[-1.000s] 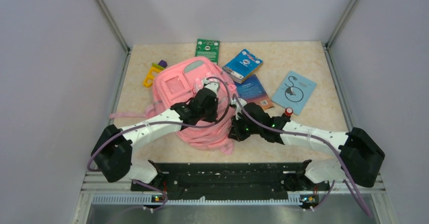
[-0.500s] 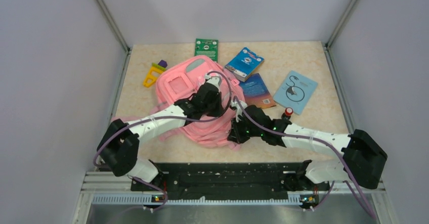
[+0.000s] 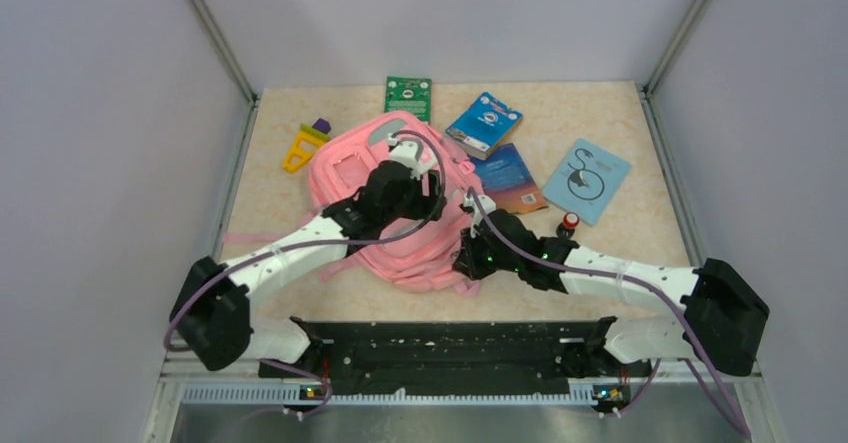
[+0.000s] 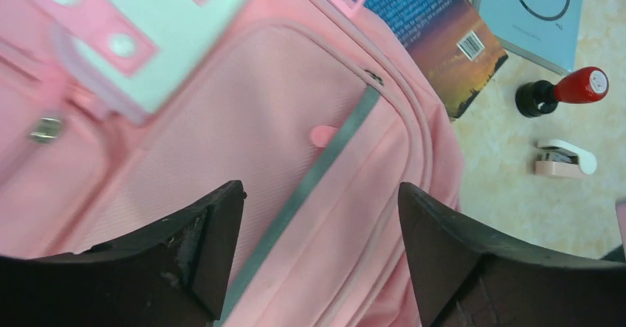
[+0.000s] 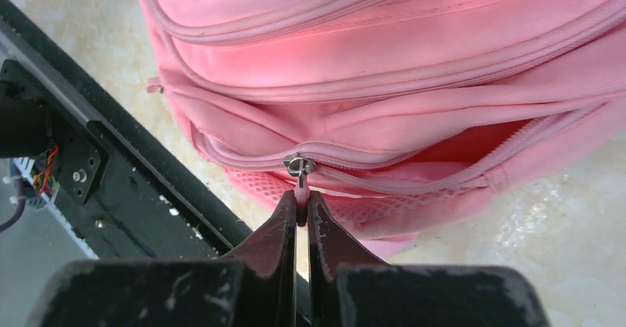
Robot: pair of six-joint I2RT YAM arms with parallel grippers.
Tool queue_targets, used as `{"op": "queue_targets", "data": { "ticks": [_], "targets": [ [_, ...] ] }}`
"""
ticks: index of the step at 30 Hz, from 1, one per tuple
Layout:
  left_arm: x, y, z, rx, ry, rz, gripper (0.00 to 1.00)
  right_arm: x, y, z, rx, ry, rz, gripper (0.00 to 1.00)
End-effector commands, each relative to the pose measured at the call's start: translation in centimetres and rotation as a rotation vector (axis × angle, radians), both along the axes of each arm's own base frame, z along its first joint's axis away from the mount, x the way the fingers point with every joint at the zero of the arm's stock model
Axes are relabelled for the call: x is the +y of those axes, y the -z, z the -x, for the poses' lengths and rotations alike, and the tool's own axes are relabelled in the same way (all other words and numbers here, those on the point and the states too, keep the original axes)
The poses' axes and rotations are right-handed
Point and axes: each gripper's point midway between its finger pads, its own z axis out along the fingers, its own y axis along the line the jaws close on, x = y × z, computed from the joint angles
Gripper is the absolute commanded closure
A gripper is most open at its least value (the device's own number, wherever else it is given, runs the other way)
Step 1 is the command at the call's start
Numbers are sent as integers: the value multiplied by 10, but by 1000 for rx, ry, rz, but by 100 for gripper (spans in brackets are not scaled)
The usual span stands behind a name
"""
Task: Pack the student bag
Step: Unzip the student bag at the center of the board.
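Surface: beige marbled tabletop (image 3: 630, 113), grey walls (image 3: 100, 113) left, back and right, black rail (image 3: 440, 348) at the near edge.
Bag: student bag (image 3: 345, 168) lies flat mid-table, left of centre.
Hidden: bag's middle is under both arms from above; dark book (image 3: 512, 185) partly covered by bag's edge; white patch (image 4: 148, 39) blurred.
Left gripper (image 4: 321, 201): over bag's front, fingers spread, holding nothing.
Right gripper (image 5: 299, 201): low at bag's near edge, fingers pinching zipper pull (image 5: 300, 188).
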Motion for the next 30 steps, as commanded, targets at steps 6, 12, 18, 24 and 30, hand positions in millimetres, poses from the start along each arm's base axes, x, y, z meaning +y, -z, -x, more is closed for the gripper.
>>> {"op": "queue_targets", "data": {
  "ticks": [6, 12, 18, 24, 30],
  "targets": [
    [53, -20, 37, -172, 99, -111, 14, -3, -34, -33, -128, 130, -62, 100],
    [50, 2, 64, -161, 194, -169, 12, -5, -35, -28, -119, 128, -87, 100],
    [53, 21, 66, -156, 187, -260, 12, -13, -28, -21, -99, 134, -81, 100],
    [49, 32, 61, -146, 213, -318, 12, -16, -29, -19, -97, 141, -96, 100],
    [42, 38, 64, -145, 254, -335, 14, -19, -28, -19, -100, 150, -86, 100]
  ]
}}
